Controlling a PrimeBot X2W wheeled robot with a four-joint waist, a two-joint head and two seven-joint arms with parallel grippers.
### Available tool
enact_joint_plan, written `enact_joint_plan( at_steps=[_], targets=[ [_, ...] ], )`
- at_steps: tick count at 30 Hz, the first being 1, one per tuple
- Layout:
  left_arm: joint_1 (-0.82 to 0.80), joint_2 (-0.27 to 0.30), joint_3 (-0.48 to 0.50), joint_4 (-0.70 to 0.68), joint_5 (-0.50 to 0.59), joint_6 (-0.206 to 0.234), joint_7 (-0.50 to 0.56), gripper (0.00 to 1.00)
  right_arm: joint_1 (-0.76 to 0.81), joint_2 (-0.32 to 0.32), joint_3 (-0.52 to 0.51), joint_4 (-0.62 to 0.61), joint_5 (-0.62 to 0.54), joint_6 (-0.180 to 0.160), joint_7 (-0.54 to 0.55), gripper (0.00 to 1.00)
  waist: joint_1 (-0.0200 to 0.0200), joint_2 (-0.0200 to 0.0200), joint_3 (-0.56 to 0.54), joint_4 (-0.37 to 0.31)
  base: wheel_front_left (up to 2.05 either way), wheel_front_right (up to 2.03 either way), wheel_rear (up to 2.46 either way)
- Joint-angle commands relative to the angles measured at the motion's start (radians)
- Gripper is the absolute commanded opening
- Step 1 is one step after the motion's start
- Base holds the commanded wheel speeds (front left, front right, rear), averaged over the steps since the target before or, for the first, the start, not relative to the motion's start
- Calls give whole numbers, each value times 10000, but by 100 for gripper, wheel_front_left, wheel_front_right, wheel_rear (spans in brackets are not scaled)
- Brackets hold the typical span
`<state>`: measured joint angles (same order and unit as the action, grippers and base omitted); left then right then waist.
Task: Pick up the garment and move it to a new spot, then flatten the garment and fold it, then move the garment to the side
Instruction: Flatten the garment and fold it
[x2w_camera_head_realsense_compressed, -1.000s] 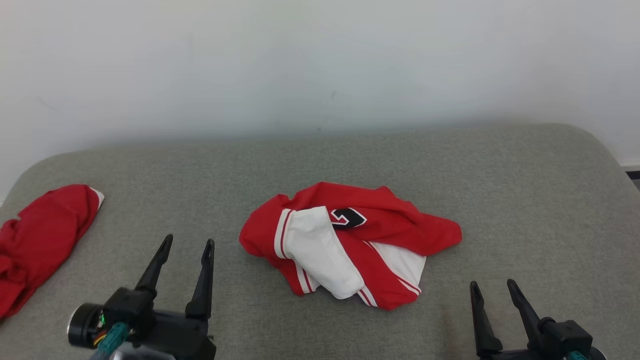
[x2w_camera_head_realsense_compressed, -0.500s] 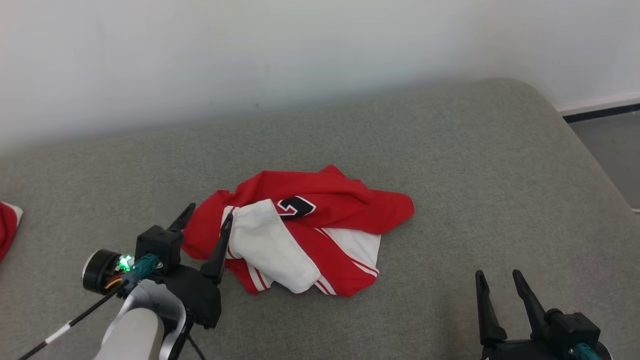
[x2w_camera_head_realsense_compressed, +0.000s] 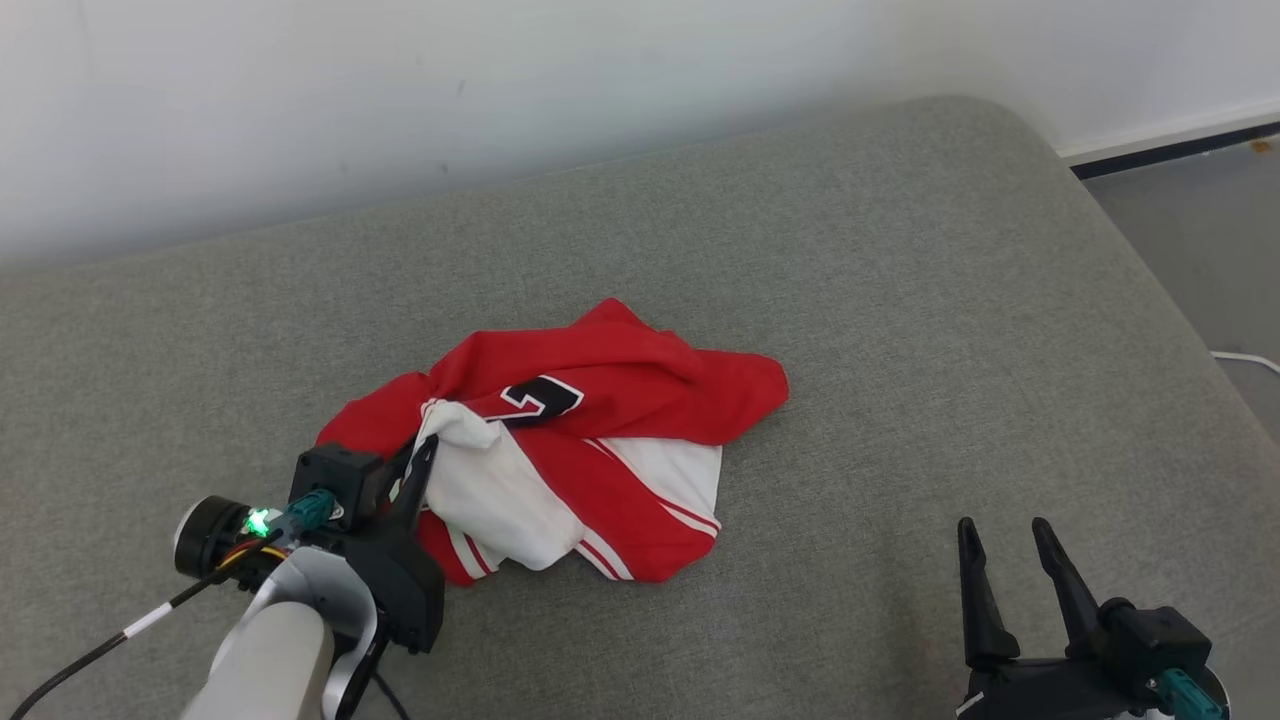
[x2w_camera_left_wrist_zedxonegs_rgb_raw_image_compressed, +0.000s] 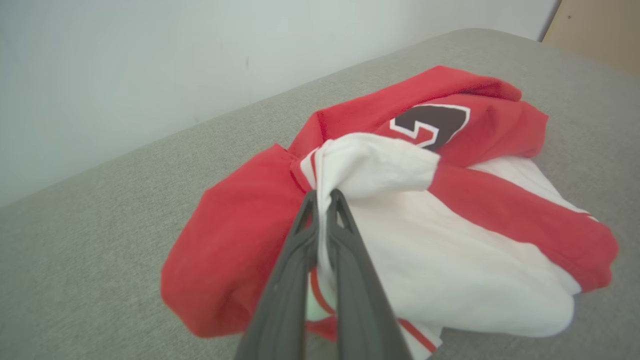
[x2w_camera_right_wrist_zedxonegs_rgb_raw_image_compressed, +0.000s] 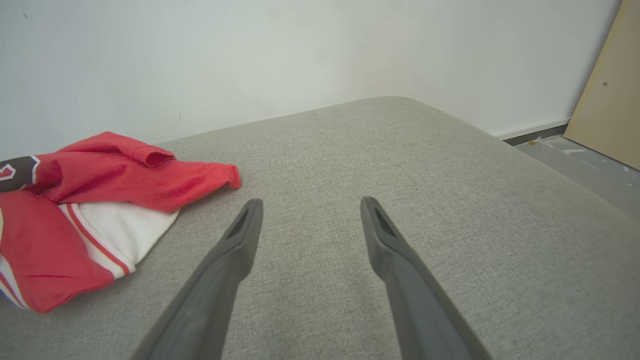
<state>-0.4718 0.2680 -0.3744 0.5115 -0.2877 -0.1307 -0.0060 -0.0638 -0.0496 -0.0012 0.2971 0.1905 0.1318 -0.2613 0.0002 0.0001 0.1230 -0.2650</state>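
Observation:
The garment (x2w_camera_head_realsense_compressed: 610, 420) is a crumpled red and white jersey with a black number, lying on the grey cushion (x2w_camera_head_realsense_compressed: 850, 280) a little left of centre. My left gripper (x2w_camera_head_realsense_compressed: 418, 447) is at its left edge, shut on a bunched fold of white cloth. The left wrist view shows both fingers pinching the white fold of the garment (x2w_camera_left_wrist_zedxonegs_rgb_raw_image_compressed: 400, 210), with my left gripper (x2w_camera_left_wrist_zedxonegs_rgb_raw_image_compressed: 322, 196) closed tight around it. My right gripper (x2w_camera_head_realsense_compressed: 1003, 528) stands open low at the right, well clear of the cloth. Through the right wrist camera, my right gripper (x2w_camera_right_wrist_zedxonegs_rgb_raw_image_compressed: 309, 202) is spread over bare cushion, with the garment (x2w_camera_right_wrist_zedxonegs_rgb_raw_image_compressed: 100, 180) off to the left.
A white wall (x2w_camera_head_realsense_compressed: 500, 90) runs along the far edge of the cushion. The cushion's rounded right edge drops to a grey floor (x2w_camera_head_realsense_compressed: 1200, 230). A tan board (x2w_camera_right_wrist_zedxonegs_rgb_raw_image_compressed: 610, 95) leans against the wall at the far right.
The left gripper has closed on the white fold at the garment's left edge and bunched it up. The camera has turned, shifting the whole scene left. The right gripper stays open.

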Motion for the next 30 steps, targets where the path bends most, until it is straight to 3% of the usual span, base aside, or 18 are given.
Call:
enact_joint_plan(
  at_steps=[1,11,15,21,26,30],
  targets=[
    [-127,-107,-17,-63,-76,36,-185,0,69,-12,-107,-70,-25,-22,-48,100,-2,-1,-67,124,0,0,0],
    [-618,24,162,-1172,-456,36,-659,0,369,-13,-223,-72,-181,-22,-52,100,-2,-1,-707,1084,0,0,0],
    [-973,544,587,-1990,-559,86,-520,0,373,-15,-208,-79,-228,-22,-52,100,-2,-1,-953,1532,0,0,0],
    [-1623,1786,1098,-2986,-695,52,177,0,421,-15,-160,-2,-181,-22,-53,100,-2,-1,-1228,1831,0,0,0],
    [-2647,2879,997,-3270,-653,-5,777,0,386,-16,-57,42,-111,-22,-53,100,-2,-1,-1267,1725,0,0,0],
    [-3368,3228,847,-3331,-861,12,1127,0,368,-15,-62,50,-71,-22,-54,100,-2,-1,-1251,1479,0,0,0]
  ],
)
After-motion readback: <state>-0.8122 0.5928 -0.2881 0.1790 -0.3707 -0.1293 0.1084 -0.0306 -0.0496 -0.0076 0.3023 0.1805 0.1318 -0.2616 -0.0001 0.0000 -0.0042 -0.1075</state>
